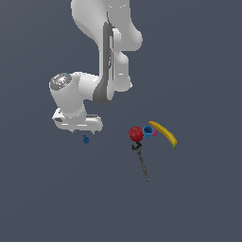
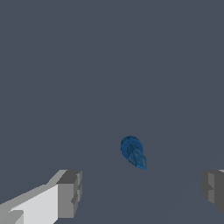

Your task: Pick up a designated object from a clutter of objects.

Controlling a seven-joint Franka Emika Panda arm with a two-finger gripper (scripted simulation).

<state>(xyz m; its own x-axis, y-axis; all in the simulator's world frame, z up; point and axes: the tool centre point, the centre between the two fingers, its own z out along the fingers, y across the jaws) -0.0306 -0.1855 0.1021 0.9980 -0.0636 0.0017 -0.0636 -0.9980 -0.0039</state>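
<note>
Claw (image 2: 140, 192) spread wide above the designated object (image 2: 133, 152).
Its jaws straddle empty space, holding nothing, because the tiny dark-blue lump lies alone on the counter (image 1: 56, 198), well apart from the clutter of objects (image 1: 150, 137), leaving free room for descent.

The flat dark-grey floor (image 1: 198, 198) shows no edges and carries a tiny dark-blue lumpy item (image 1: 85, 139), lying well apart from a red ball (image 1: 135, 134), light-blue cup (image 1: 148, 132), small pink bit (image 1: 155, 133), yellow banana (image 1: 164, 133) and slim dark-grey utensil (image 1: 142, 163).
</note>
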